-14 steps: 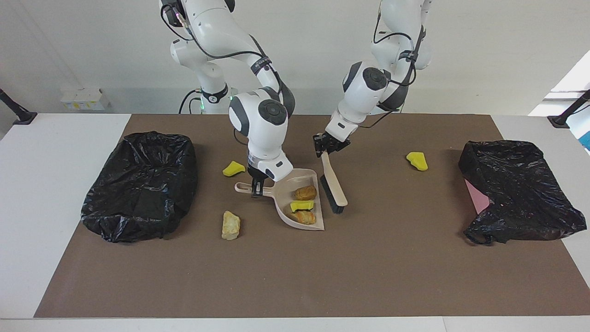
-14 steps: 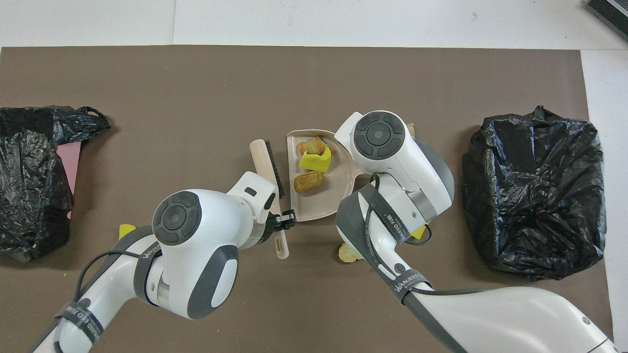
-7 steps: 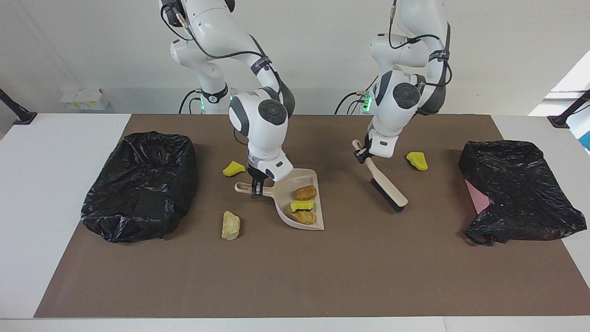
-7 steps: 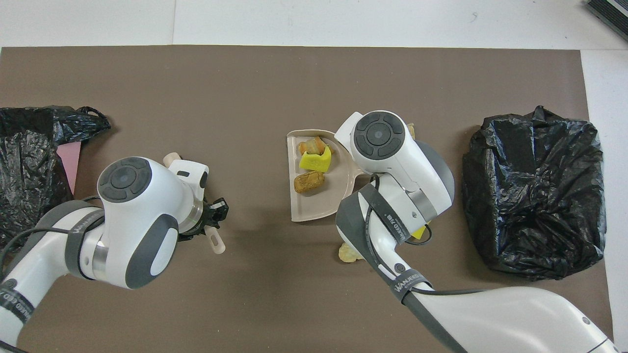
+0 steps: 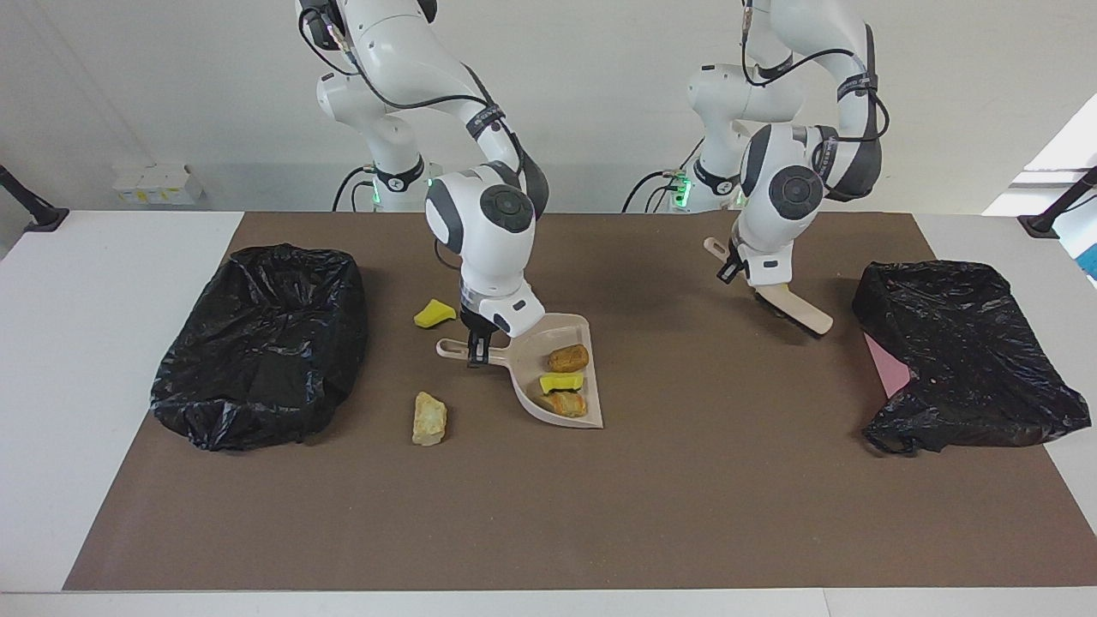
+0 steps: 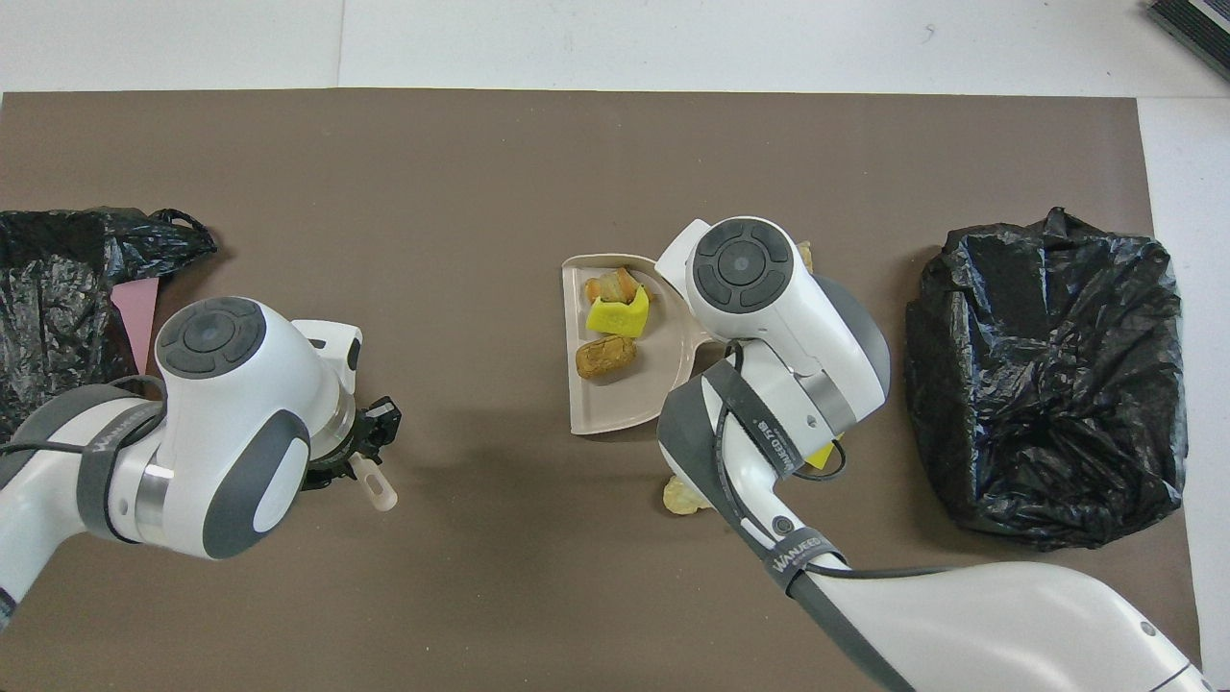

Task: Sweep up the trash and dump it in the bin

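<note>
Brown worktop (image 5: 686,514): we judge the trash (image 5: 566,381) light, loose; left gripper (image 5: 744,272) fingers clamp brush (image 5: 793,308), right gripper (image 5: 476,341) fingers clamp dustpan (image 5: 548,377) handle.

Three trash lumps (image 5: 566,381) are held in the dustpan (image 5: 548,377) at the mat's (image 5: 548,514) middle. A bagged bin (image 5: 261,343) is set at each end of the desk (image 5: 51,386), and the brush (image 5: 793,307) is carried near the left arm's end.
</note>
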